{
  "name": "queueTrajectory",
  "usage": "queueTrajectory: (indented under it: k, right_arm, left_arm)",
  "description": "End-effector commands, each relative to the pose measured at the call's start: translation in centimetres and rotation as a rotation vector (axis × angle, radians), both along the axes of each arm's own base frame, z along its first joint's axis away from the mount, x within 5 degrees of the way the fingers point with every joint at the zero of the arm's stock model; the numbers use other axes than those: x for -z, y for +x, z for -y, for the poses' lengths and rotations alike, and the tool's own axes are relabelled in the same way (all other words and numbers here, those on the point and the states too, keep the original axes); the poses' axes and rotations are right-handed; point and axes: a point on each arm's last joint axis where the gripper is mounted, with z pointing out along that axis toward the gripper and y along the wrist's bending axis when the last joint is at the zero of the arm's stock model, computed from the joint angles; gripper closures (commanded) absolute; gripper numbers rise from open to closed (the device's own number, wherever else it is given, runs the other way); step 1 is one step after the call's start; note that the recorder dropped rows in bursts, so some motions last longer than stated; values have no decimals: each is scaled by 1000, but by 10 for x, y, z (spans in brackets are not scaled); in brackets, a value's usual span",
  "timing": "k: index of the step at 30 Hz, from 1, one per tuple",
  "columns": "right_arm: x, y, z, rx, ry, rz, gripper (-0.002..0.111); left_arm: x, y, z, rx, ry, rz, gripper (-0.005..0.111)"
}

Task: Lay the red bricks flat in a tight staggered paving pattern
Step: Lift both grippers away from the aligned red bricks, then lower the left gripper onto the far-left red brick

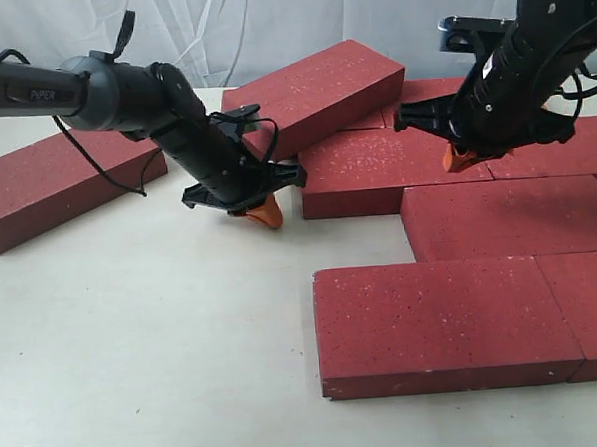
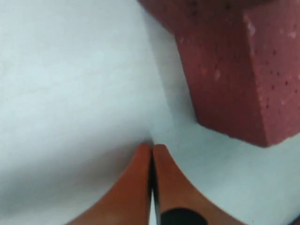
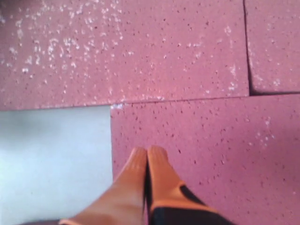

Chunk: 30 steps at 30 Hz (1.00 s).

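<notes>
Several red bricks lie flat in staggered rows on the right: two at the front [image 1: 434, 322], one behind them [image 1: 508, 217], and others further back [image 1: 391, 169]. One brick [image 1: 317, 92] leans tilted on the back row, and another [image 1: 66, 186] lies apart at the left. My left gripper [image 1: 266, 213] is shut and empty, its tips [image 2: 152, 147] low over the bare table beside a brick corner [image 2: 243, 70]. My right gripper [image 1: 460, 158] is shut and empty too, its tips [image 3: 149, 151] close over a brick [image 3: 211, 154] near that brick's corner.
The pale table [image 1: 144, 332] shows bare to the left and front of the paved rows. A white cloth backdrop [image 1: 268, 25] hangs behind. In the right wrist view, two more bricks [image 3: 126, 51] [image 3: 276, 42] butt against the one under the fingers.
</notes>
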Motion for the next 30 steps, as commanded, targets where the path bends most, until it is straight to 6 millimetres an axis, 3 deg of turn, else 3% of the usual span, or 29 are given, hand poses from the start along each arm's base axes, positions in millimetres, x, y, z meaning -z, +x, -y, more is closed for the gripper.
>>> queueTrajectory:
  k: [1, 9, 20, 23, 26, 30]
  right_arm:
    - [-14, -14, 6, -49, -35, -57, 109]
    - [-37, -39, 6, -128, -6, -147, 109]
    - [-71, -69, 3, -241, 98, -128, 109]
    - [-67, -77, 5, -257, 96, -98, 109]
    - [-45, -90, 10, -306, 67, -105, 109]
    - [-24, -91, 11, -263, 88, -39, 109]
  left_arm:
    - [-10, -13, -7, 35, 81, -100, 107]
    - [-65, -28, -23, 52, 174, -43, 107]
    - [-139, -89, -56, 42, 160, 145, 107]
    - [-156, -104, -66, 34, 154, 211, 107]
    - [-172, -117, -83, 4, 155, 279, 107]
    - [-189, -113, -116, -91, 181, 339, 107]
